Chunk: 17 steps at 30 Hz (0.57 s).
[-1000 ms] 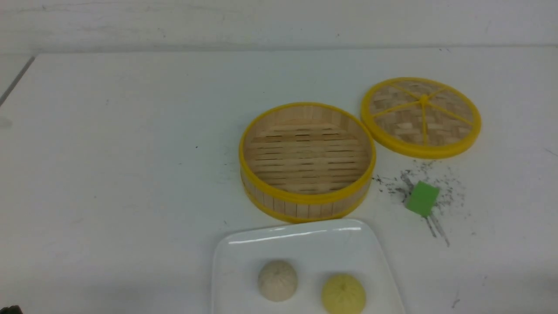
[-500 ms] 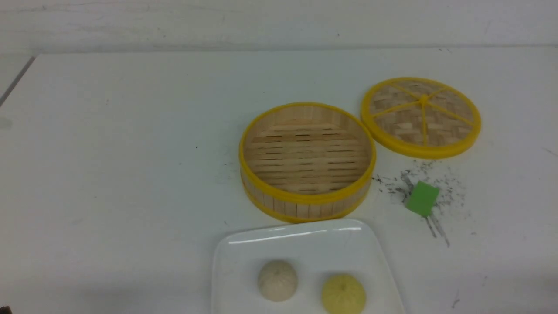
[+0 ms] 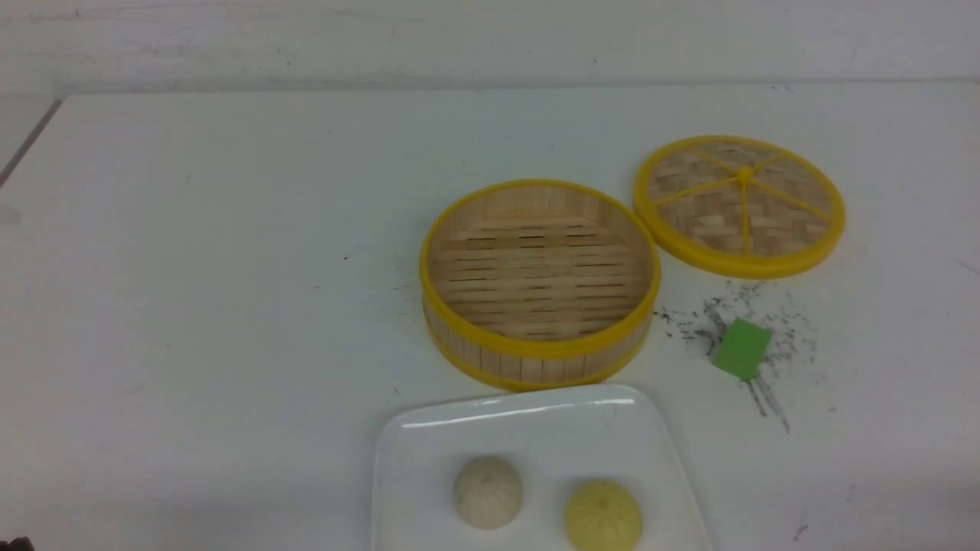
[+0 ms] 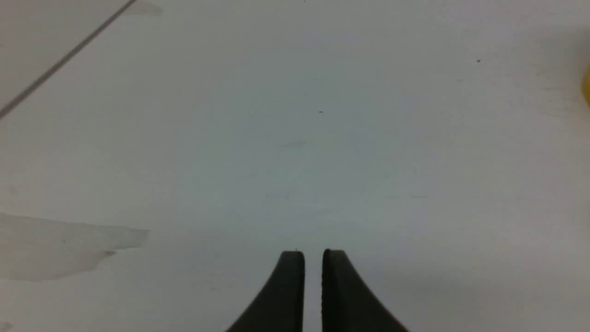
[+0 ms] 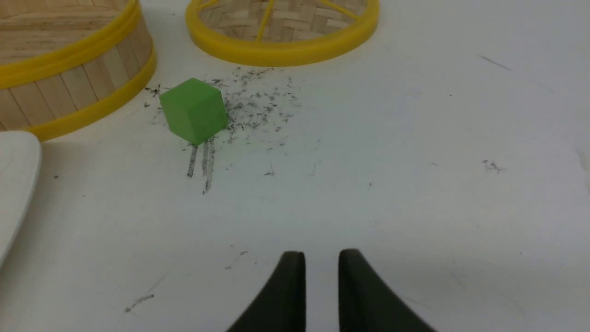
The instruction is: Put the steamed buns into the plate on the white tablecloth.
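Observation:
Two steamed buns lie side by side in the glossy white plate at the near edge of the white tablecloth: an off-white bun and a pale yellow bun. Neither gripper shows in the front view. In the left wrist view, my left gripper hangs over bare cloth, jaws a narrow slit apart, nothing between them. In the right wrist view, my right gripper hovers over speckled cloth, jaws slightly wider apart and empty. A corner of the plate shows there.
An empty bamboo steamer basket stands just behind the plate. Its woven lid lies flat to the right. A small green cube sits among dark specks; in the right wrist view the green cube lies ahead of the fingers.
Buns, plate, basket, lid and cube have stayed put. Only a dark sliver in the lower left corner of the front view has shifted slightly.

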{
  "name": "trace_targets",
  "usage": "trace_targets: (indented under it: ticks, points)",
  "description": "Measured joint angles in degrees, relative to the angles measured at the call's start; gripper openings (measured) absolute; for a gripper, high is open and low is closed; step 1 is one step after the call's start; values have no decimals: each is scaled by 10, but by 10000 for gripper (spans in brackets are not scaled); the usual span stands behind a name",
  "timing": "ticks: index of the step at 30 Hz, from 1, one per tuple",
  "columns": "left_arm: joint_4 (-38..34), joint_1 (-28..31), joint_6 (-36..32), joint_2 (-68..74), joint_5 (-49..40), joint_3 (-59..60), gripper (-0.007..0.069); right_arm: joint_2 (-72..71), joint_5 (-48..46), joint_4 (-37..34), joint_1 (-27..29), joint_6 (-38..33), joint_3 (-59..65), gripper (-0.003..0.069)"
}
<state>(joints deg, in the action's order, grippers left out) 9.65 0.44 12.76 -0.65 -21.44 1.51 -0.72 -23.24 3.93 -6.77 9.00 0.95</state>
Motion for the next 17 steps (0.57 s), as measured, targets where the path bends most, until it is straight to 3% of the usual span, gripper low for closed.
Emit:
trace_targets:
  ticks: [5, 17]
  points:
    - [-41, 0, 0, 0, 2, 0, 95, 0, 0, 0, 0, 0, 0, 138]
    - [-49, 0, 0, 0, 2, 0, 108, 0, 0, 0, 0, 0, 0, 153]
